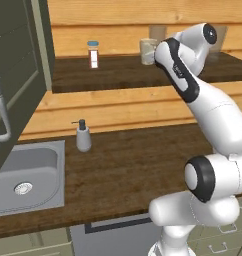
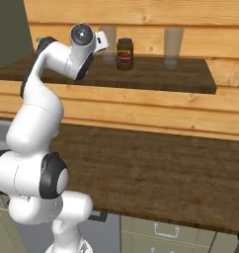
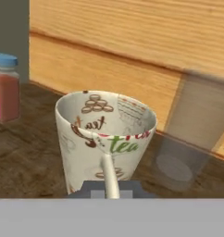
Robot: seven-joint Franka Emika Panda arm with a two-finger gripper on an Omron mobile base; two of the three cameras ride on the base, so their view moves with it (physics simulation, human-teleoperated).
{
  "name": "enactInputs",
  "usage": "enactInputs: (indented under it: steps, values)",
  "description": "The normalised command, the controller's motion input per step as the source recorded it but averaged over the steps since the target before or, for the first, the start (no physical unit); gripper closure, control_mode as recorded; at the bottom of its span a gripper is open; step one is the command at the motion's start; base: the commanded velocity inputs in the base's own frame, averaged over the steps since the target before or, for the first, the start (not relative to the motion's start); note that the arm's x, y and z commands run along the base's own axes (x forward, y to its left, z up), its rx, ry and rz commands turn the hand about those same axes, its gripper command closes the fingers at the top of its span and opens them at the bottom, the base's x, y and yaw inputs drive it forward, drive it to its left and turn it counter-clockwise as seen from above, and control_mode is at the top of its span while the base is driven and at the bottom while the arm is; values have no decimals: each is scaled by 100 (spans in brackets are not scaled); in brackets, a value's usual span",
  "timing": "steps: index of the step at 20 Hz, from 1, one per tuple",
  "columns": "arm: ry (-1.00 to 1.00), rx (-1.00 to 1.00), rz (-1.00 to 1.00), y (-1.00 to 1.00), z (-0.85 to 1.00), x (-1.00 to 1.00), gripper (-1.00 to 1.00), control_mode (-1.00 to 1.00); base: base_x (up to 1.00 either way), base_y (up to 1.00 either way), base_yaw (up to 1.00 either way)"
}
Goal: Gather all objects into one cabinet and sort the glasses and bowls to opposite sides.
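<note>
A cream cup point(image 3: 107, 134), printed with coffee beans and the word "tea", stands upright on the dark wood shelf point(image 1: 118, 75). My gripper point(image 3: 109, 187) is at the pale handle on its near side. From the left base camera the same cup point(image 1: 147, 51) shows just left of my hand, which hides the fingers. The olive-grey cabinet door point(image 1: 20, 65) with its long grey bar handle point(image 1: 0, 107) hangs open at the far left. The bowl is out of view.
A red jar with a blue lid point(image 3: 5, 90) stands left of the cup. A clear glass point(image 3: 190, 134) is close on its right, another clear glass point(image 2: 173, 47) farther along and a brown jar point(image 2: 124, 53) between. Below lie the counter, the sink point(image 1: 48, 195) and a soap dispenser point(image 1: 83, 136).
</note>
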Motion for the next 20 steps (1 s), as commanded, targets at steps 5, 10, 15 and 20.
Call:
enactInputs:
  steps: [5, 10, 15, 20]
  values:
    - [-35, -13, 0, 12, 36, -44, 100, -100, 0, 0, 0]
    - [-31, -10, -3, 11, 40, -54, 100, -100, 0, 0, 0]
    - [-34, -7, -8, 7, 13, -70, 100, -100, 0, 0, 0]
    - [-3, 0, -17, 0, 0, -100, 100, -100, 0, 0, 0]
